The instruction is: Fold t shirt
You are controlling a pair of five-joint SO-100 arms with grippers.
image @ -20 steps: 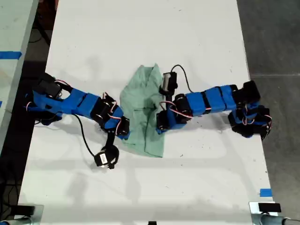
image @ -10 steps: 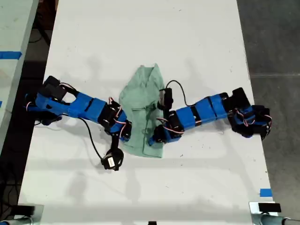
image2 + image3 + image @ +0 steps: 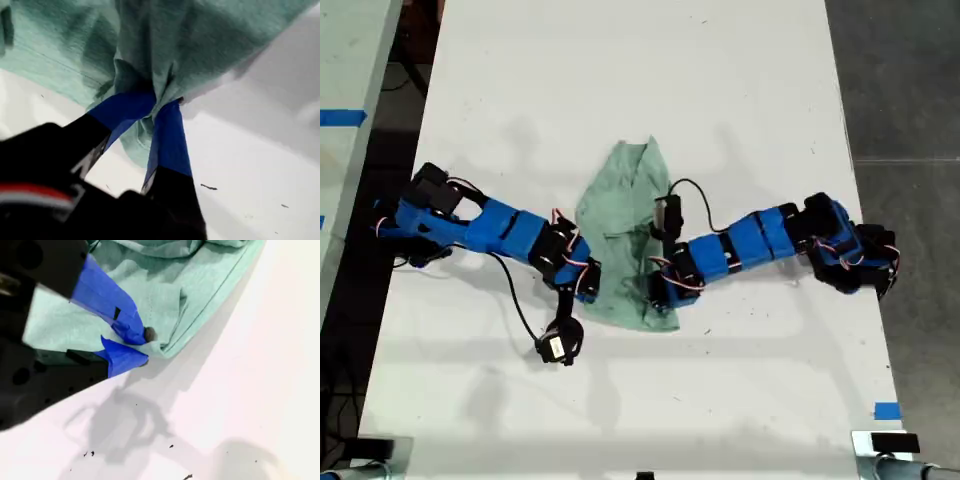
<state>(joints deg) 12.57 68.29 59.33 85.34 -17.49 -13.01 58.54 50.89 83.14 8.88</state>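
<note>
— Mint cloth, soft and light: the shirt (image 3: 620, 225) lies mid-table (image 3: 620, 80), between the arms. Where's the hold?
— At its near hem. My first gripper (image 3: 160, 102) is closed on a bunched fold; my second gripper (image 3: 137, 345) pinches the hem's edge. I'd expect it to sag and slip, so grip by the corners.
— Farther off?
— Sleeves are lost among wrinkles.
</note>
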